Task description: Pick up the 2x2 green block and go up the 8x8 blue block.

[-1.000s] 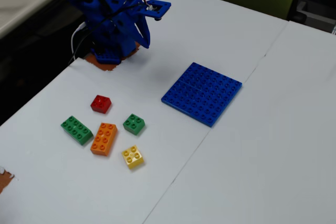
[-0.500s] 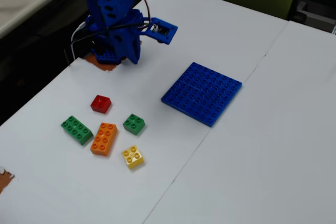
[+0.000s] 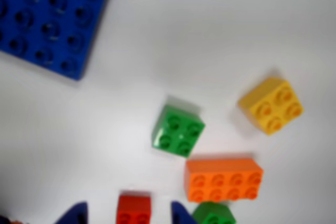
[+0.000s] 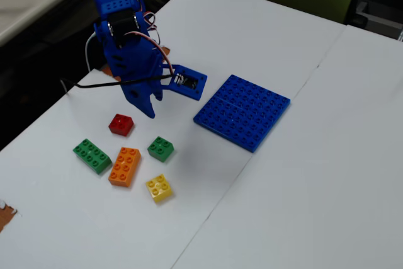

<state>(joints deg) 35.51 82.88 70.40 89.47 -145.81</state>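
Blue arm bent forward over the table [image 4: 327, 174], gripper [image 4: 150, 106] pointing down above the red brick [image 4: 121, 124], fingers spread and empty, 2x2 green block [image 4: 161, 148] flat on the table, near the orange brick [image 4: 124, 166], well apart from the 8x8 blue block [image 4: 243, 112]

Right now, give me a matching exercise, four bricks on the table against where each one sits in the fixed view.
Things:
1. red brick
2. yellow brick
3. 2x2 green block
4. long green brick

Places:
A. farthest left
B. between the red and yellow bricks
C. closest to the tool
D. nearest the bottom edge

Pairs: 1-C, 2-D, 3-B, 4-A
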